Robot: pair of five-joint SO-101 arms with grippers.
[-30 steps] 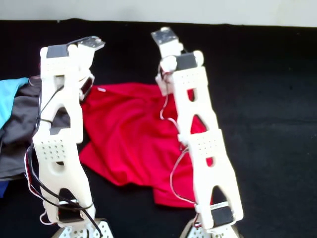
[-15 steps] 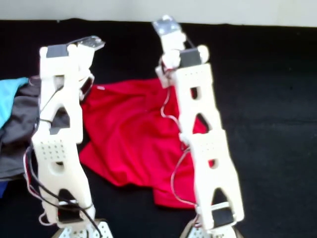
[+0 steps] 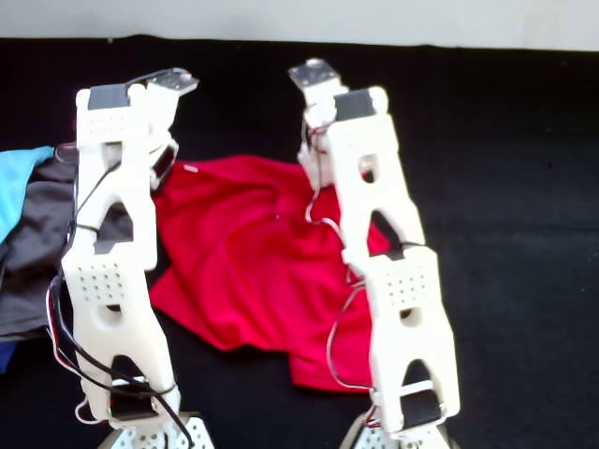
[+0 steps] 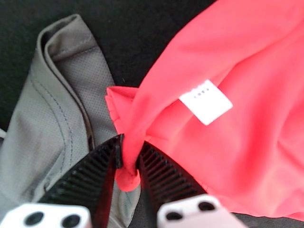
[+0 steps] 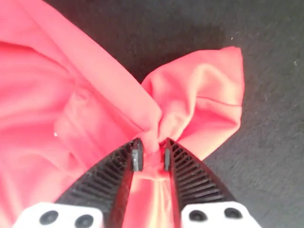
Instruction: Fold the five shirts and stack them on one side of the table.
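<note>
Shirts lie heaped at the left edge of the table: I see a blue shirt beside a grey shirt. Just right of them, my left gripper is clamped on a far corner of the red shirt. It lies mid-table, its long axis slanting from far left to near right. My right gripper pinches its other far corner.
</note>
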